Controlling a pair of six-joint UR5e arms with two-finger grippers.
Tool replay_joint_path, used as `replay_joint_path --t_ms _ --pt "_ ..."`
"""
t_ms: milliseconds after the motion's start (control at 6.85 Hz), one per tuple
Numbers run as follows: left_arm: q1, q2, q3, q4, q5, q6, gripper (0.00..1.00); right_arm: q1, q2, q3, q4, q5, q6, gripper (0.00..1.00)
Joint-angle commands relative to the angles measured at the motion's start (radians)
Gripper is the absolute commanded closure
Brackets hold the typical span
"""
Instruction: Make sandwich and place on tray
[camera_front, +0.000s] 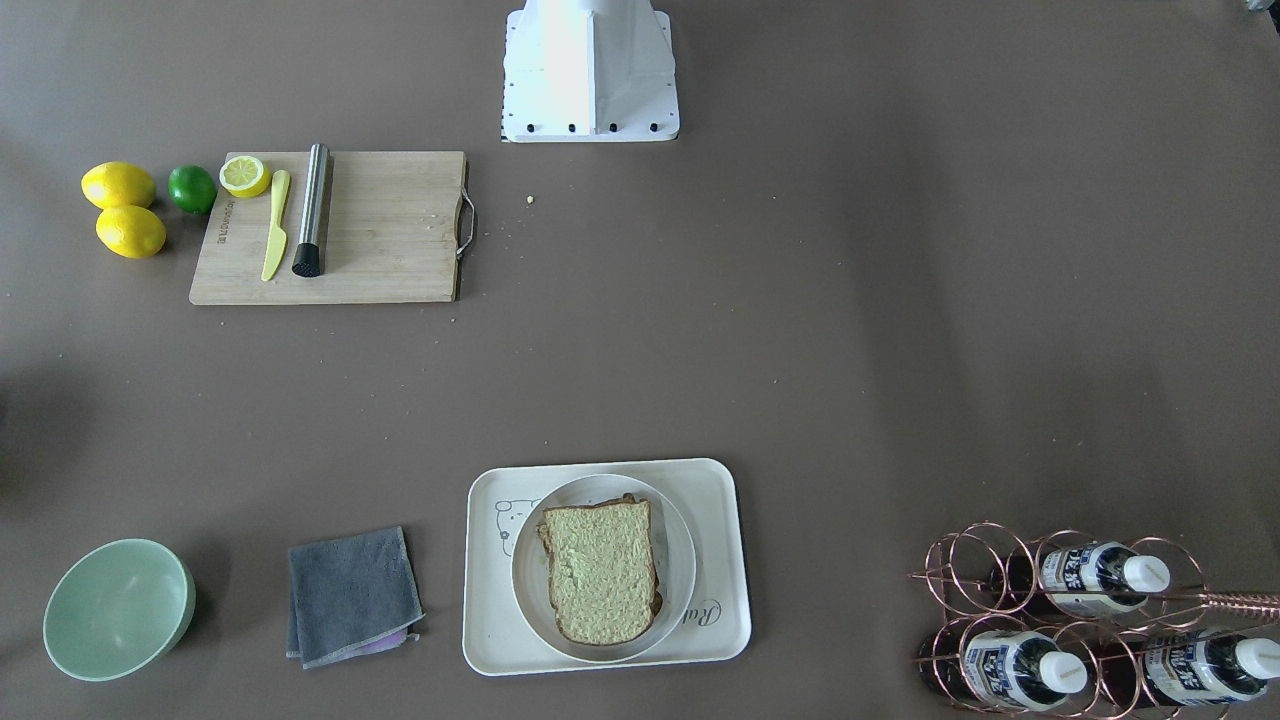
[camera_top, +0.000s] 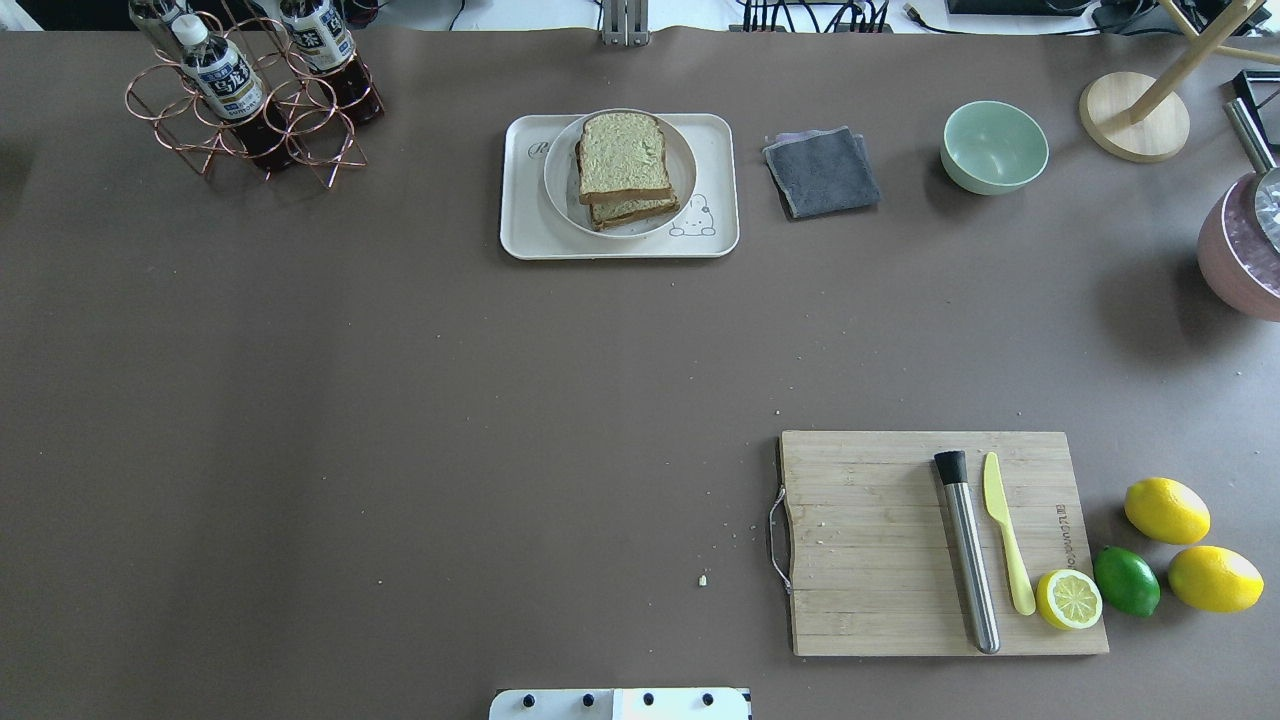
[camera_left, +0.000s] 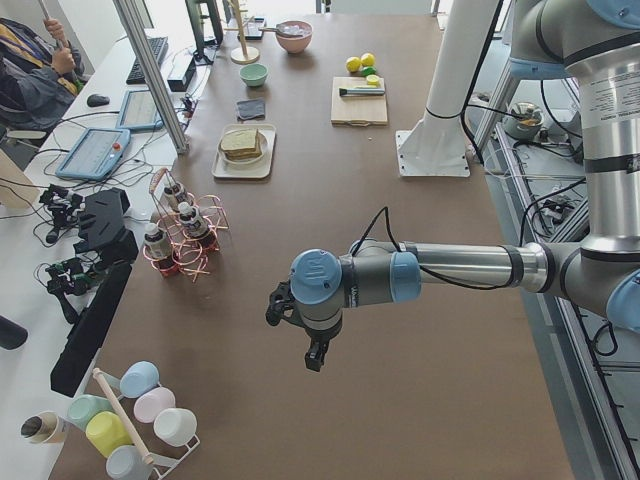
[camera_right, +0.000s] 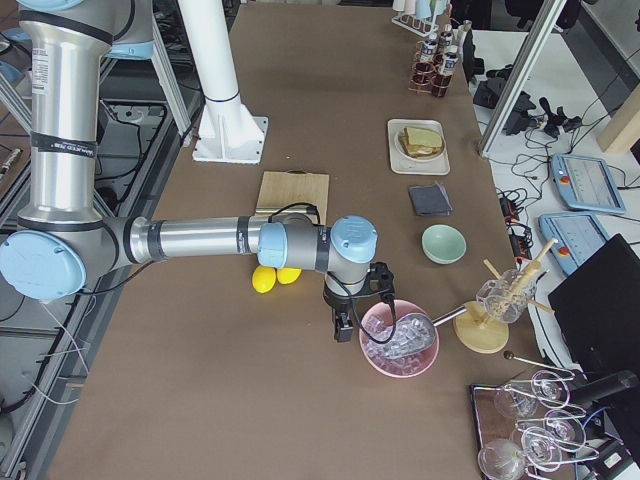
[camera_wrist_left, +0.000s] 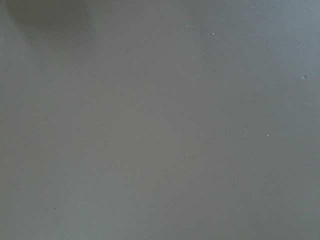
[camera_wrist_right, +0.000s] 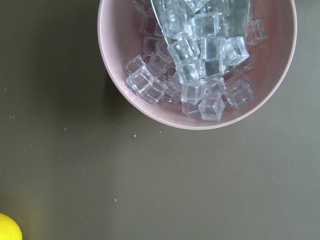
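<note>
The sandwich (camera_front: 600, 570), two stacked slices of brown-crusted greenish-tan bread, lies on a round white plate (camera_front: 678, 580) that sits on the cream-white tray (camera_front: 490, 620). It also shows in the overhead view (camera_top: 625, 160) on the tray (camera_top: 525, 225). No egg shows between the slices. My left gripper (camera_left: 314, 356) hangs over bare table far from the tray, with nothing visibly held. My right gripper (camera_right: 343, 328) hangs beside a pink bowl. I cannot tell whether either is open or shut.
A pink bowl of ice cubes (camera_wrist_right: 120, 75) sits under my right wrist. A wooden cutting board (camera_top: 870, 540) carries a yellow knife, a metal cylinder and a lemon half, with lemons and a lime (camera_top: 1127, 581) beside it. A grey cloth (camera_top: 822, 170), green bowl (camera_top: 994, 146) and bottle rack (camera_top: 250, 95) flank the tray.
</note>
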Motion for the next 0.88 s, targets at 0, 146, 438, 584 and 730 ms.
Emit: replay_joint_path --t_ms 0,146,438,584,730 --pt "0.000 -0.001 0.004 -0.004 0.003 0.007 0.03 0.001 0.015 0.011 -0.041 -0.001 -0.003 0.00" --pt "0.000 -0.004 0.002 -0.009 0.003 0.010 0.03 0.001 0.015 0.011 -0.041 -0.001 -0.003 0.00" --pt "-0.003 -0.004 -0.012 -0.020 0.003 0.009 0.03 0.001 0.013 0.010 -0.041 -0.001 -0.006 0.00" --pt "-0.003 -0.003 -0.009 -0.045 0.003 0.001 0.03 0.001 0.015 0.007 -0.041 -0.001 -0.006 0.00" --pt "-0.003 -0.003 -0.007 -0.046 0.004 0.001 0.03 0.001 0.012 0.008 -0.041 -0.001 -0.006 0.00"
